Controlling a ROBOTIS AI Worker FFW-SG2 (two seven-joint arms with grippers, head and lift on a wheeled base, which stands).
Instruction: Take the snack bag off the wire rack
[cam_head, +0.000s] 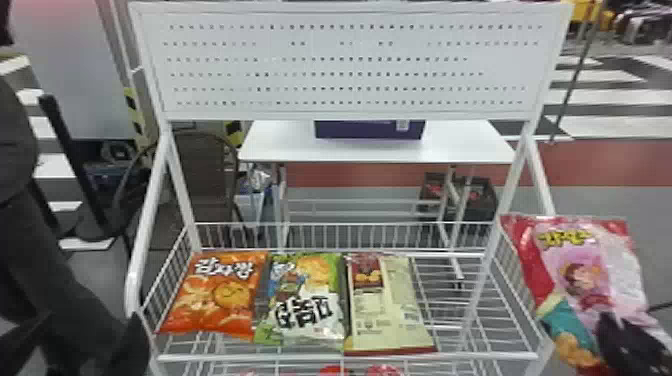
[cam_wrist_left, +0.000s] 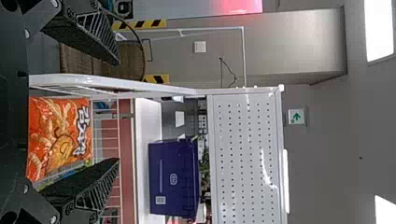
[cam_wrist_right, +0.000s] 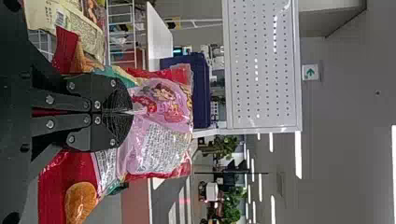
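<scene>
At the right of the head view, my right gripper (cam_head: 627, 337) holds a red and pink snack bag (cam_head: 582, 280) beside the rack's right side, outside the wire rack (cam_head: 350, 357). In the right wrist view my right gripper (cam_wrist_right: 130, 112) is shut on the snack bag (cam_wrist_right: 163, 149), which is creased around the fingers. My left gripper (cam_head: 135, 340) is at the lower left of the head view, left of the rack. The left wrist view has my left gripper (cam_wrist_left: 116, 112) open, its two fingers wide apart, with an orange bag (cam_wrist_left: 58, 135) beyond them.
Three bags lie side by side in the rack: the orange bag (cam_head: 217, 295), a green and white bag (cam_head: 302, 300) and a cream bag (cam_head: 385, 305). Above stands a perforated white panel (cam_head: 345, 65). Behind are a white table (cam_head: 465, 145) and a purple box (cam_head: 370, 129).
</scene>
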